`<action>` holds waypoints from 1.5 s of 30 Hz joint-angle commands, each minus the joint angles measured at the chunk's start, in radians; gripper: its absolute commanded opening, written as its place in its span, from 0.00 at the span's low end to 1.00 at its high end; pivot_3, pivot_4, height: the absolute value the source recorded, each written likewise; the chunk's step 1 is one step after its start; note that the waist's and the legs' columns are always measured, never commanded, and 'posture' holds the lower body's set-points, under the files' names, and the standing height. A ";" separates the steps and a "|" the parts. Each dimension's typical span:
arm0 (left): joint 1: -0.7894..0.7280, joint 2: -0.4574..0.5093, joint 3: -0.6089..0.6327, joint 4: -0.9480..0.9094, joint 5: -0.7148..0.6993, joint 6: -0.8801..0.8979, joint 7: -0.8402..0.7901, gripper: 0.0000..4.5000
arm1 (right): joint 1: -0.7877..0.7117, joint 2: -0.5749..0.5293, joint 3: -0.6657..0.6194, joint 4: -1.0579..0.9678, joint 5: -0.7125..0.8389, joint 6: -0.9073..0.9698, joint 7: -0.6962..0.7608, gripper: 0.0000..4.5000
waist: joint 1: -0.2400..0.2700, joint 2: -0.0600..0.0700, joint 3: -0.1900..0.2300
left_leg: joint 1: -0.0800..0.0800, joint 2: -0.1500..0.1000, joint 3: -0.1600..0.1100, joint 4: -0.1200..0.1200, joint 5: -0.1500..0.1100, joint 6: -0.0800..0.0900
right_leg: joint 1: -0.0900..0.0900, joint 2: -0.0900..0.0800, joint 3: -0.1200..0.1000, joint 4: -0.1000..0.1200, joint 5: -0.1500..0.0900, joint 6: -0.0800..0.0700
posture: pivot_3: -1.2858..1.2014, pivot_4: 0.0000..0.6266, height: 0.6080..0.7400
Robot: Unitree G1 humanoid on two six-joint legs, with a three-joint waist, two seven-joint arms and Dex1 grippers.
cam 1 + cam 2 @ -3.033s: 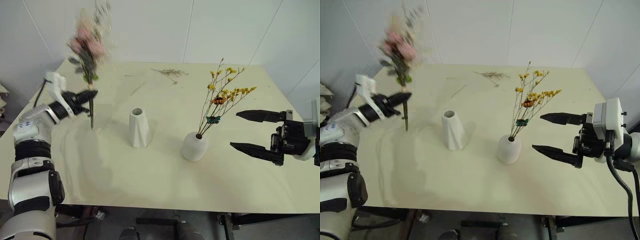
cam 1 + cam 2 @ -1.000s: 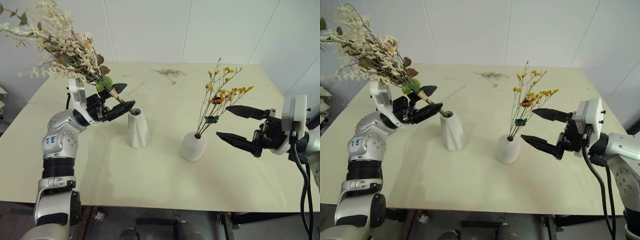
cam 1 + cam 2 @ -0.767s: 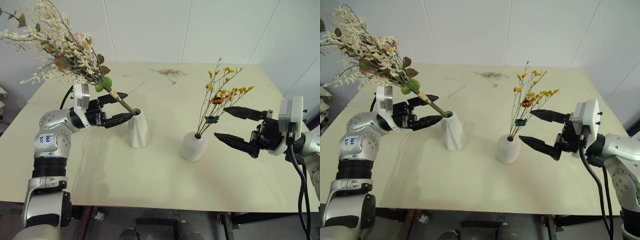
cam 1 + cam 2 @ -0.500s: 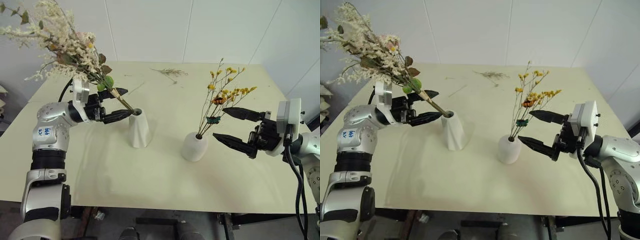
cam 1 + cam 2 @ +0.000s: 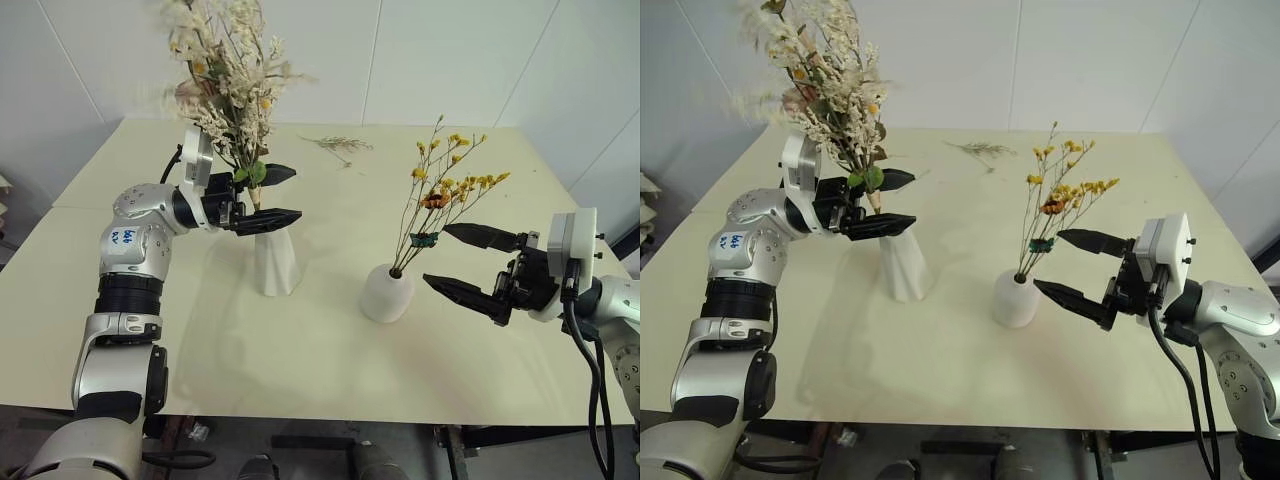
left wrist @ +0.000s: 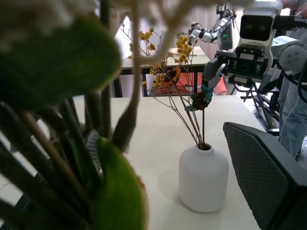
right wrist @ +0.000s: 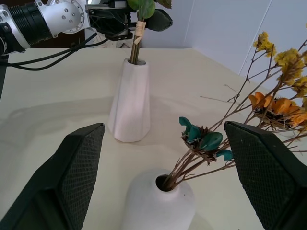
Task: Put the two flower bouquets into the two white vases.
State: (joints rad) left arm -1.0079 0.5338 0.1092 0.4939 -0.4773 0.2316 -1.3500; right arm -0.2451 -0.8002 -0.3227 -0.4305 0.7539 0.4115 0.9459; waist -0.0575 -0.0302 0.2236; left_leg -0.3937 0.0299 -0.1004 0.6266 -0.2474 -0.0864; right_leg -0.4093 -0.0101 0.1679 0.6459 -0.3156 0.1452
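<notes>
The bushy bouquet (image 5: pixel 228 60) of pink roses and white sprigs stands nearly upright, its stems in the mouth of the tall twisted white vase (image 5: pixel 277 262). My left gripper (image 5: pixel 298 192) is open just above that vase's rim. Its fingers straddle the stems, which lie against one finger. The sparse yellow-orange bouquet (image 5: pixel 440 190) with its teal flower (image 7: pixel 201 139) sits in the squat round white vase (image 5: pixel 388 293). My right gripper (image 5: pixel 435 254) hangs open just right of that vase, holding nothing. Its fingers point toward the thin stems.
Both vases stand on the pale cream table (image 5: pixel 300 370). Loose dried twigs (image 5: pixel 340 145) lie near its far edge. A white wall stands behind the table, and bare tabletop lies in front of the vases.
My left gripper swung to the right over the tall vase. The bushy bouquet went from leaning far left to nearly upright. My right gripper has barely shifted.
</notes>
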 commanded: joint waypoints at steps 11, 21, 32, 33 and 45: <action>0.026 0.127 -0.014 0.164 0.127 -0.173 -0.031 0.91 | -0.017 -0.008 -0.034 -0.013 0.011 -0.022 0.002 0.94 | 0.002 0.000 0.000 | 0.000 0.000 0.000 0.000 0.000 0.000 | 0.000 0.000 0.000 0.000 0.000 0.000 | 0.52 0.24 1.00; 0.046 0.174 -0.004 0.157 0.128 -0.197 -0.120 0.91 | -0.011 -0.010 -0.045 -0.016 0.010 -0.022 0.004 0.94 | 0.000 0.000 0.000 | -0.002 0.000 -0.001 0.000 0.000 0.000 | -0.001 0.000 -0.001 0.000 0.000 0.000 | 0.52 0.24 1.00; 0.194 0.312 0.094 -0.157 -0.041 0.079 -0.155 0.91 | -0.033 -0.131 -0.096 0.079 0.021 -0.003 0.129 0.94 | 0.001 0.000 0.000 | -0.002 0.001 -0.001 0.000 0.000 0.000 | -0.001 0.000 -0.001 0.000 0.000 0.000 | 0.52 0.24 1.00; 0.204 0.316 0.095 -0.180 -0.048 0.092 -0.147 0.91 | -0.034 -0.139 -0.100 0.094 0.021 -0.007 0.144 0.94 | 0.002 0.000 0.000 | -0.002 0.001 -0.001 0.000 0.000 0.000 | -0.001 -0.001 -0.001 0.000 0.000 0.000 | 0.52 0.24 1.00; 0.425 0.361 0.183 -0.386 -0.103 0.147 -0.064 0.91 | -0.138 -0.191 -0.035 0.322 -0.083 -0.102 0.304 0.94 | -0.002 0.000 0.000 | -0.001 0.001 0.001 0.001 0.000 0.000 | -0.001 -0.001 -0.001 0.000 0.000 -0.001 | 0.52 0.24 1.00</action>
State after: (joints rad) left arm -0.5982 0.8762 0.2546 0.1469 -0.5553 0.3822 -1.4285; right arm -0.3679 -0.9779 -0.3480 -0.1147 0.6791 0.3373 1.2313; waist -0.0594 -0.0298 0.2239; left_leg -0.3945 0.0307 -0.0998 0.6270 -0.2475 -0.0861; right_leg -0.4101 -0.0106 0.1673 0.6454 -0.3161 0.1443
